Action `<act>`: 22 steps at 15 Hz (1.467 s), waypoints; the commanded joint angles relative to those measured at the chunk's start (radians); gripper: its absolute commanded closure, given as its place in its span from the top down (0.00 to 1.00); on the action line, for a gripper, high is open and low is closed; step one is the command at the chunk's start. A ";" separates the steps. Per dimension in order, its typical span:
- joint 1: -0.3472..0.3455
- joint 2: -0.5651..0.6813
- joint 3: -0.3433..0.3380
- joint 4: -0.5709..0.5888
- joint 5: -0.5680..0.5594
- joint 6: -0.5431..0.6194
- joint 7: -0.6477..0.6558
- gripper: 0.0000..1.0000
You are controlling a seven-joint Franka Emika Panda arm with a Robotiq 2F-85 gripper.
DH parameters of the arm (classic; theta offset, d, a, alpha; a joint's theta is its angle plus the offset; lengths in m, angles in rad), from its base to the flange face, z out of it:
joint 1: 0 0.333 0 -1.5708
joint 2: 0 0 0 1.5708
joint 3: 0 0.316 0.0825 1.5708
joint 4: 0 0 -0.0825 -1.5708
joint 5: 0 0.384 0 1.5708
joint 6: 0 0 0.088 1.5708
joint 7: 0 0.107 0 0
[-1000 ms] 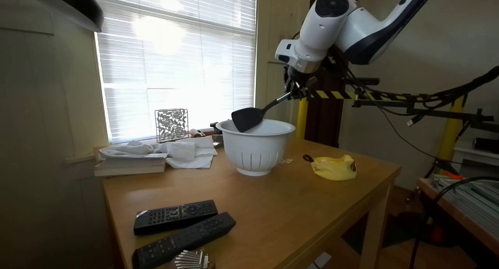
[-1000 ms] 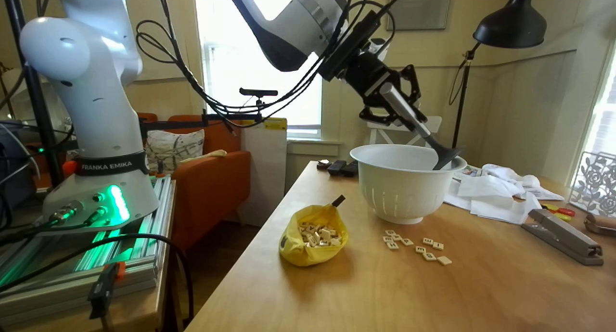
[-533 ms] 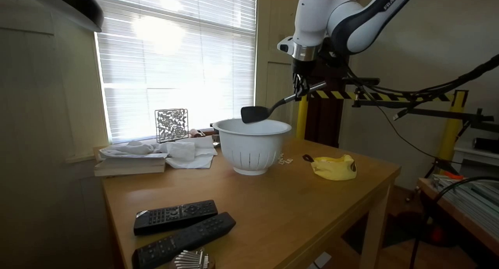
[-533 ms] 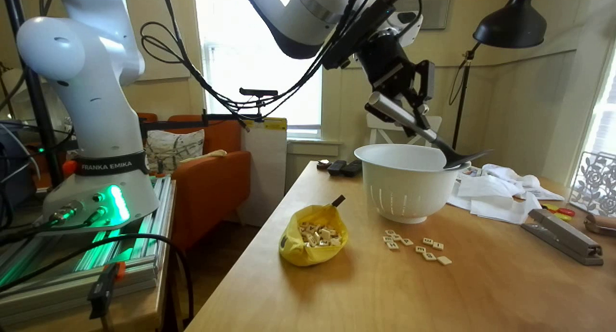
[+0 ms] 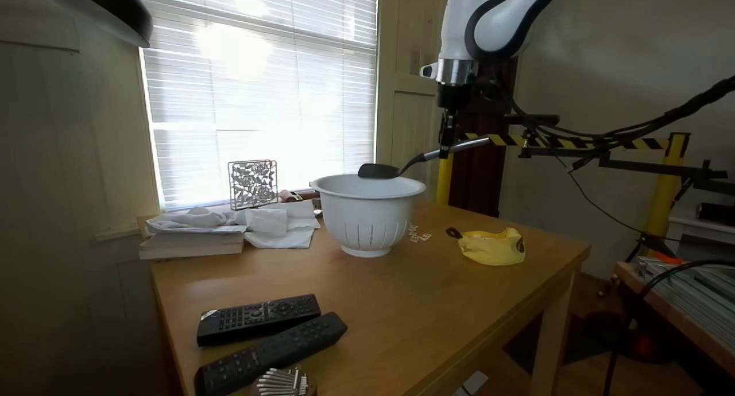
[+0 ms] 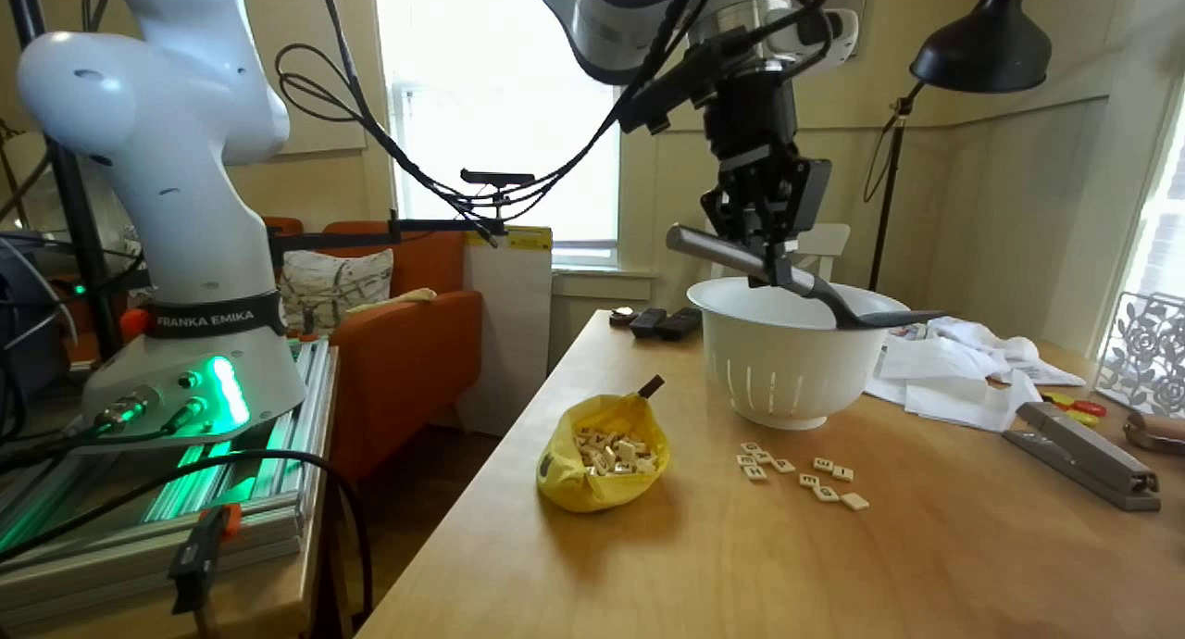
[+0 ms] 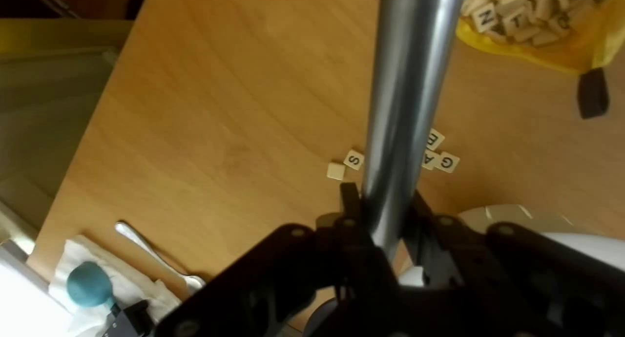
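My gripper (image 5: 445, 149) points straight down and is shut on the metal handle of a black spatula (image 5: 379, 171). In an exterior view the gripper (image 6: 776, 270) grips the spatula (image 6: 713, 250) partway along its handle, with the handle end sticking out behind. In the wrist view the handle (image 7: 410, 83) runs up from between the fingers (image 7: 383, 202). The spatula lies nearly level, its blade over a white slotted colander (image 5: 367, 226), also seen in an exterior view (image 6: 792, 375). I cannot tell whether the spatula touches the rim. The colander stands upright on the wooden table (image 5: 402, 304).
A yellow bag (image 6: 592, 495) of letter tiles stands beside loose tiles (image 6: 826, 494). A grey stapler (image 6: 1083, 454), white papers (image 5: 275, 226), a metal rack (image 5: 252, 183) and two black remotes (image 5: 258, 318) lie around. A spoon (image 7: 151, 251) shows in the wrist view. A lamp (image 6: 986, 51) stands behind.
The gripper has turned from slanted to pointing straight down. The spatula blade has risen from inside the colander and levelled out over it. The colander has shifted slightly away from the yellow bag.
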 commanded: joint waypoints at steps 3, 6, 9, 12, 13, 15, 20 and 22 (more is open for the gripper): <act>-0.079 0.011 0.084 0.100 0.436 -0.145 -0.192 0.06; -0.012 0.025 -0.004 0.156 0.634 -0.200 -0.211 0.06; -0.003 0.045 -0.056 0.197 0.708 -0.151 -0.125 0.06; 0.014 0.091 -0.114 0.210 0.583 -0.073 0.046 0.06; 0.025 0.101 -0.126 0.192 0.551 -0.040 0.109 0.06; 0.006 0.081 -0.118 0.183 0.588 -0.069 0.037 0.24; 0.017 0.108 -0.117 0.184 0.577 -0.045 0.078 0.24; 0.027 0.137 -0.137 0.219 0.531 -0.158 0.180 0.06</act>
